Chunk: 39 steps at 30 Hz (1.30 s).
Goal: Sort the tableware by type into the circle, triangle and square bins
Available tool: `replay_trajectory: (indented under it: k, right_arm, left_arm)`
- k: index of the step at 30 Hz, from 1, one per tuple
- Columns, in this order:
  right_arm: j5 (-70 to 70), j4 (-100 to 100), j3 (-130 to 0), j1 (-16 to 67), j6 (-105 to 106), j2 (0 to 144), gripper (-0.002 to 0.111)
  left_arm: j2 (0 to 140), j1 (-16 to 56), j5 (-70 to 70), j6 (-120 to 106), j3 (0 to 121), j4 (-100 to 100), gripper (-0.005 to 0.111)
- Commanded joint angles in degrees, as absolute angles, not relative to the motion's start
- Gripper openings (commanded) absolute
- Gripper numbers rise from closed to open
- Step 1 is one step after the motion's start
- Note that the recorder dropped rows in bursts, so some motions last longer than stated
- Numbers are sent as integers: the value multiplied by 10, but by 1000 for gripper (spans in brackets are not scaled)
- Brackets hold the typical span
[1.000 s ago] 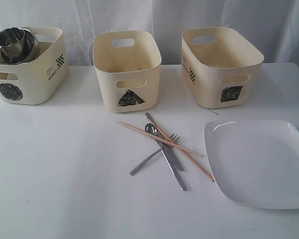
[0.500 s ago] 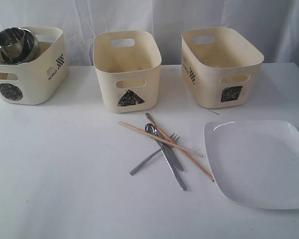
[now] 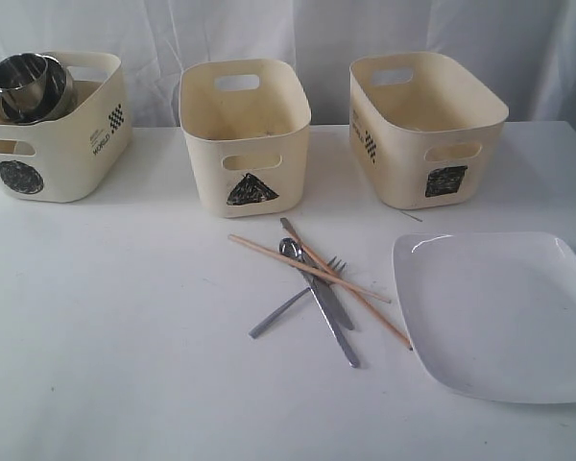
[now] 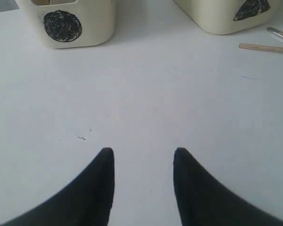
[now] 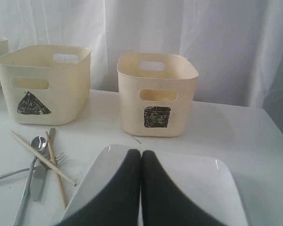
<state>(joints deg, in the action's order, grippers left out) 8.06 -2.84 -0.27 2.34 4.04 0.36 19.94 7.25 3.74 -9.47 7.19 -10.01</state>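
Note:
Three cream bins stand along the back: the circle bin [image 3: 53, 130] at the left holds a steel mug [image 3: 24, 79] and steel bowls [image 3: 56, 96], the triangle bin [image 3: 245, 134] is in the middle, the square bin [image 3: 424, 125] at the right. Steel cutlery [image 3: 317, 288] and wooden chopsticks [image 3: 312, 269] lie crossed in front of the triangle bin. The white square plate [image 3: 504, 312] lies at the front right. No arm shows in the exterior view. My left gripper [image 4: 144, 153] is open over bare table. My right gripper [image 5: 141, 153] is shut, empty, in front of the plate [image 5: 203, 174].
A white curtain [image 3: 365, 29] hangs behind the bins. The white table [image 3: 125, 336] runs wide at the front left. The circle bin [image 4: 66, 21] and a chopstick tip [image 4: 264, 47] show in the left wrist view.

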Motion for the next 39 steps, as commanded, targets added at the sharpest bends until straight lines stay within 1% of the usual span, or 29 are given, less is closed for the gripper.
replay_trajectory:
  k: [1, 7, 12, 21, 25, 39]
  right_arm:
    - [76, -30, 0, 18, 43, 0, 0]
    - [76, -30, 0, 18, 43, 0, 0]
    - [76, -30, 0, 18, 43, 0, 0]
    - [76, -30, 0, 18, 43, 0, 0]
    - [76, -30, 0, 18, 43, 0, 0]
    - [76, -30, 0, 18, 43, 0, 0]
  left_arm:
    - [133, 76, 37, -87, 34, -124, 38]
    - [37, 76, 43, -86, 0, -124, 0]
    - [0, 76, 99, -89, 0, -125, 0]
    - [0, 75, 89, -87, 0, -132, 0]
    - [0, 75, 91, -42, 0, -132, 0]
    - [0, 75, 91, -49, 0, -127, 0]
